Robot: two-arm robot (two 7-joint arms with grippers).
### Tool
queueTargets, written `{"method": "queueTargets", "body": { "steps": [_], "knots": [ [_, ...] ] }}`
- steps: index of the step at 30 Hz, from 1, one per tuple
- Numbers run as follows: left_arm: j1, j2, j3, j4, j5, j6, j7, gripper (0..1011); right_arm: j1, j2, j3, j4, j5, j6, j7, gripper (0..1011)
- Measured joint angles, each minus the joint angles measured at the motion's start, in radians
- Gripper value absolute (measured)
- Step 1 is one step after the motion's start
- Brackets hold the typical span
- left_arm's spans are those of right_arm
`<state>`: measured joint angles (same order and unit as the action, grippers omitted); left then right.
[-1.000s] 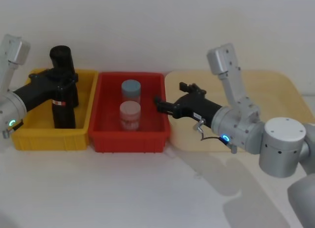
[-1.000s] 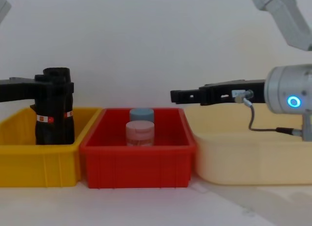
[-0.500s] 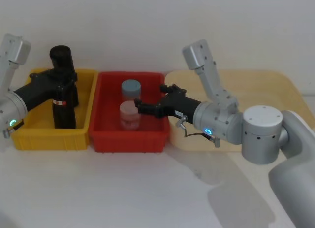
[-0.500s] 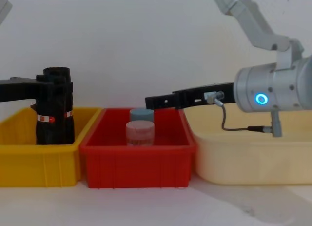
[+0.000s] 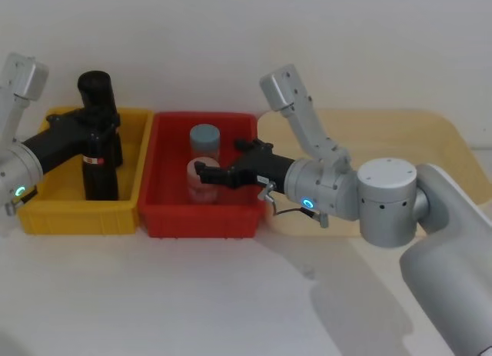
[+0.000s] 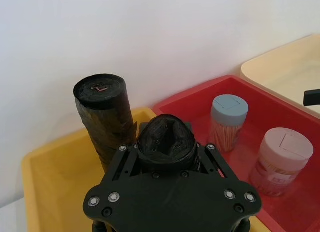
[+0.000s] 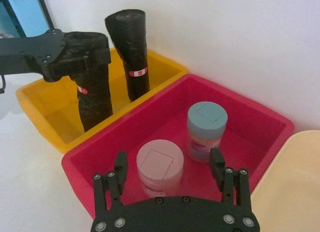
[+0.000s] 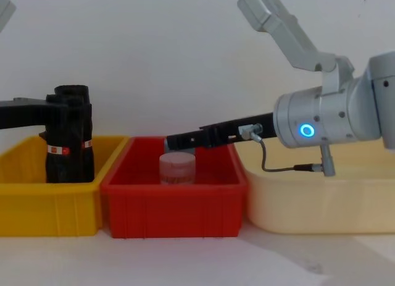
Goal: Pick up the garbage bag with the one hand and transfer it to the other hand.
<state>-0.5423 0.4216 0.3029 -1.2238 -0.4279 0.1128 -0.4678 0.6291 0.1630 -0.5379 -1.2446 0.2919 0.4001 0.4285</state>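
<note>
- Currently the garbage bag [image 5: 100, 179] you are after is standing upright in the yellow bin [image 5: 69, 217], long axis vertical. The left gripper [image 5: 101, 131] is clamping it around its upper part, jaws closed snug on the roll.
- From the right gripper [image 7: 168, 159] it is lying to the robot's left, beyond the wall between the two bins. You are looking at a leftward reach for the jars.
- That right gripper is hovering over the red bin [image 5: 200, 221], above the pink-lidded jar [image 8: 178, 165], jaws spread wide and holding nothing.
- You are counting two black rolls, the second roll [image 5: 94, 91] standing just behind the held one. You are also counting two jars, one the blue-lidded jar [image 7: 206, 122], and three containers on the desk [image 5: 192, 294], the cream tray [image 5: 430, 141] among them.
</note>
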Motion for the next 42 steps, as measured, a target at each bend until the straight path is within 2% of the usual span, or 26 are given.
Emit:
{"method": "queueTargets", "body": {
  "steps": [18,29,42],
  "knots": [
    [0.000,0.000,0.000,0.000,0.000,0.000,0.000,347,0.039,-0.022,-0.050,0.051,0.002,-0.011,0.031,1000],
    [0.000,0.000,0.000,0.000,0.000,0.000,0.000,347,0.071,-0.039,-0.087,0.114,-0.040,-0.034,0.018,1000],
    [0.000,0.000,0.000,0.000,0.000,0.000,0.000,347,0.099,-0.058,-0.107,0.186,-0.073,-0.056,0.014,1000]
  ]
}}
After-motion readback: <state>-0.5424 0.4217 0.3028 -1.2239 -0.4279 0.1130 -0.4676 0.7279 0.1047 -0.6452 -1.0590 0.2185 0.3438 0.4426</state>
